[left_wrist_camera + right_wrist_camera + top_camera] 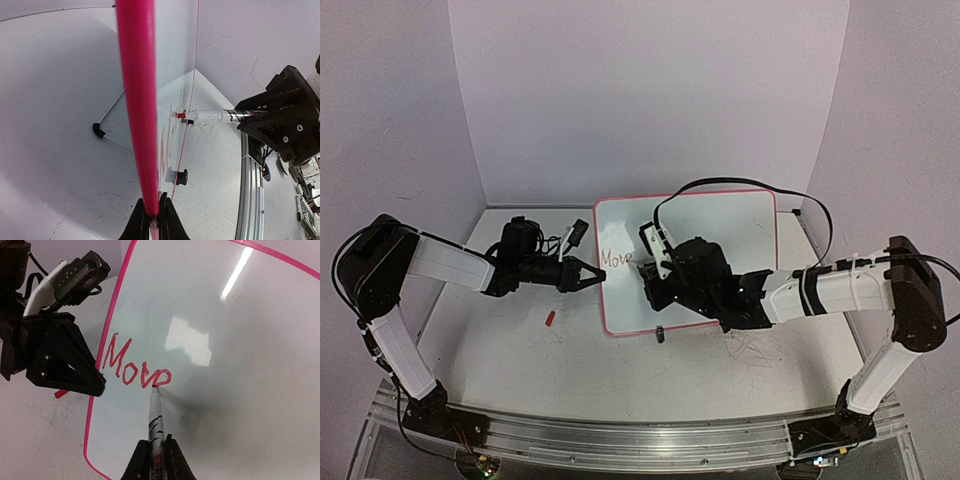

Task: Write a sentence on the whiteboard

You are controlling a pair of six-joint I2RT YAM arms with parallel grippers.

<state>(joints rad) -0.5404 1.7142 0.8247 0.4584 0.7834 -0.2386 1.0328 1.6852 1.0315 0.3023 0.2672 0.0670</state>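
The whiteboard (720, 230), glossy white with a thin red rim, stands tilted at mid table. My left gripper (598, 276) is shut on its left rim (137, 100), seen edge-on in the left wrist view. Red lettering (137, 369) reading roughly "Move" sits near the board's left edge, also in the top view (617, 258). My right gripper (154, 452) is shut on a white marker (155, 415) with a red tip touching the last letter. In the top view the right gripper (652, 282) is over the board's lower left part.
A red marker cap (549, 319) lies on the table left of the board. A black clip foot (660, 333) holds the board's lower edge; another shows in the left wrist view (181, 176). Grey scribbles (760, 348) mark the table at right. Walls enclose the back and sides.
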